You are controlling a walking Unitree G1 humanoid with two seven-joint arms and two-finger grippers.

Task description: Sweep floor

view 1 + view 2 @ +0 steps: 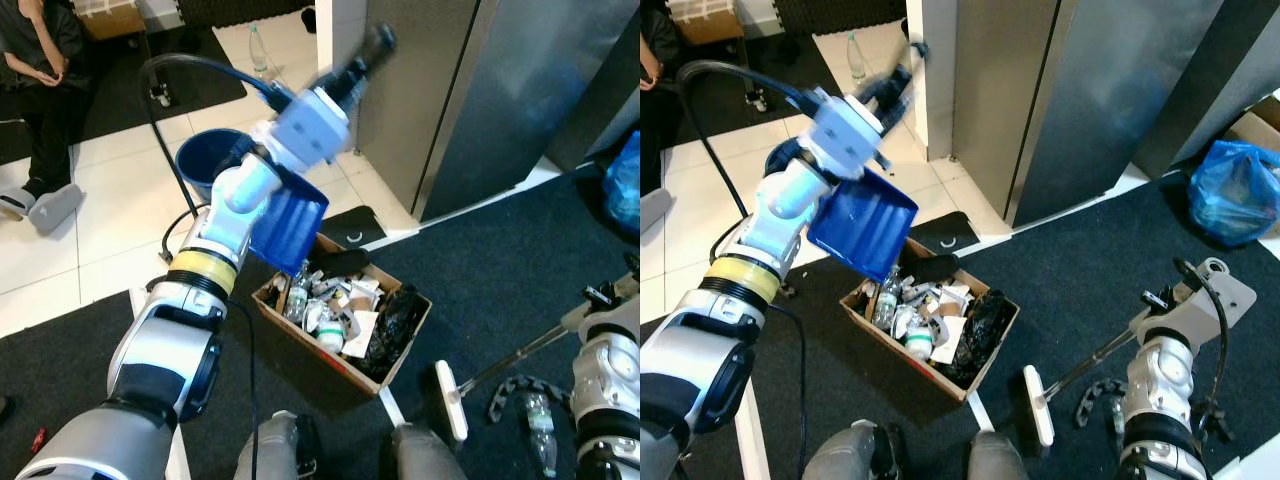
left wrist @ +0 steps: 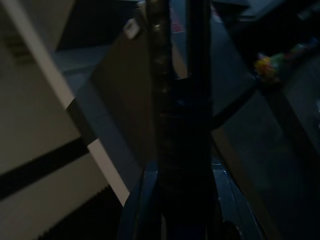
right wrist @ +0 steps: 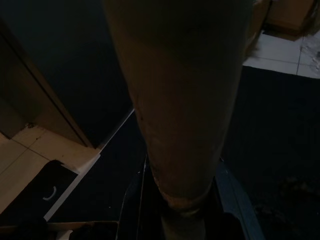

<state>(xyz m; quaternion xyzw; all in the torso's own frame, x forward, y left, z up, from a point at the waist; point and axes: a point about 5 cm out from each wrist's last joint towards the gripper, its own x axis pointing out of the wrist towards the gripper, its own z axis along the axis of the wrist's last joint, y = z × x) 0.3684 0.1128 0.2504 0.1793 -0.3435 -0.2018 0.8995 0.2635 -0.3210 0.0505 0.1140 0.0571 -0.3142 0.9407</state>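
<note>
My left arm is raised, and its gripper is blurred and shut on the handle of a blue dustpan. The pan hangs tilted, mouth down, just over the far-left corner of an open cardboard box full of bottles, paper and black plastic. In the left wrist view the dark handle runs straight along the fingers. At the lower right, my right gripper is shut on a broom's pale handle. The white broom head rests on the dark carpet just right of the box.
A tall grey cabinet stands behind the box. A blue bucket and a seated person are on the tiled floor to the left. A blue bag lies at the right. A plastic bottle lies by my right arm.
</note>
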